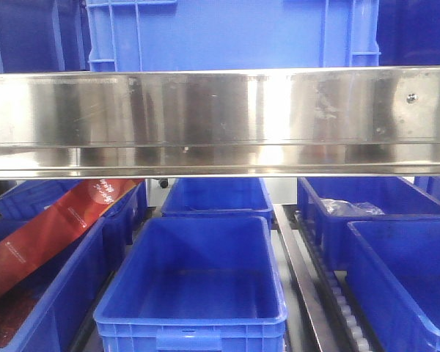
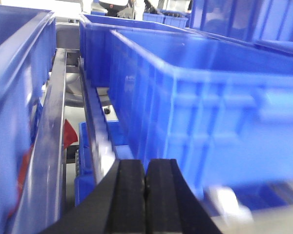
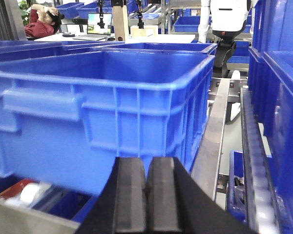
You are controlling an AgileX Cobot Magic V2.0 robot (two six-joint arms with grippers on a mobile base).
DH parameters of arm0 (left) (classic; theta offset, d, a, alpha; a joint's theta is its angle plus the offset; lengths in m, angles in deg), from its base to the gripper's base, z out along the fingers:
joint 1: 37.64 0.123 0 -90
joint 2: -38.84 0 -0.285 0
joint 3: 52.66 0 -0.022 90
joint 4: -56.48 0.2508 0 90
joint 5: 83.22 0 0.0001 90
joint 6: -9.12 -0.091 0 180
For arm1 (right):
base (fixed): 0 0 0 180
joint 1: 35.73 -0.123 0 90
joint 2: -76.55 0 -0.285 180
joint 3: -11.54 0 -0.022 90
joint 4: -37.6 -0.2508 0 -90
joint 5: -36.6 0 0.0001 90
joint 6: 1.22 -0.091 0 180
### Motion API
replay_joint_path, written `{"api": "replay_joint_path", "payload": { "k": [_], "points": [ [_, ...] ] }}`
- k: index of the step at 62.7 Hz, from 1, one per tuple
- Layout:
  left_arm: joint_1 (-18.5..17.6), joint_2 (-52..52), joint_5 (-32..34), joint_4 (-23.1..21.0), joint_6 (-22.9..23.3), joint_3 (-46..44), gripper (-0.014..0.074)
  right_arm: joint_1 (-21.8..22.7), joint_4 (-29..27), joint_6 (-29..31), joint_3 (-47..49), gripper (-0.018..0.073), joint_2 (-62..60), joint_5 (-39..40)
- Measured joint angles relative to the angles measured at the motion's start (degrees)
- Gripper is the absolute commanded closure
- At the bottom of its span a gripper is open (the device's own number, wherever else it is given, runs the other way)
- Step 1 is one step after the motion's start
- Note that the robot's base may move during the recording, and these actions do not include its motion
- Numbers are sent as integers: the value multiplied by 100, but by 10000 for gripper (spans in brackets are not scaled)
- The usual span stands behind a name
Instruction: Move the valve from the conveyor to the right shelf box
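Observation:
No valve and no conveyor belt show in any view. The front view shows blue shelf boxes under a steel shelf rail (image 1: 220, 121): an empty one in the middle (image 1: 194, 275) and one at the right front (image 1: 411, 271). My left gripper (image 2: 145, 168) is shut and empty, beside the wall of a blue box (image 2: 205, 107). My right gripper (image 3: 146, 168) is shut and empty, in front of a blue box (image 3: 102, 112). Neither gripper shows in the front view.
A red packet (image 1: 51, 227) leans in the left box. A clear bag (image 1: 348, 208) lies in the far right box. Roller rails (image 1: 330, 293) run between the boxes. A person (image 3: 41, 19) sits far behind.

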Motion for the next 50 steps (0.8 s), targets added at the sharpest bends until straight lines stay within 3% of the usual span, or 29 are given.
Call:
{"api": "replay_joint_path", "payload": {
  "k": [14, 42, 50],
  "points": [
    [0, -531, 14, 0, 0, 186, 708, 0, 0, 0, -67, 727, -639, -172],
    [2, -556, 27, -4, 0, 186, 708, 0, 71, 0, -81, 727, -710, -183],
    [2, -556, 38, -4, 0, 186, 708, 240, 249, 0, -487, 727, -915, 121]
  ]
}}
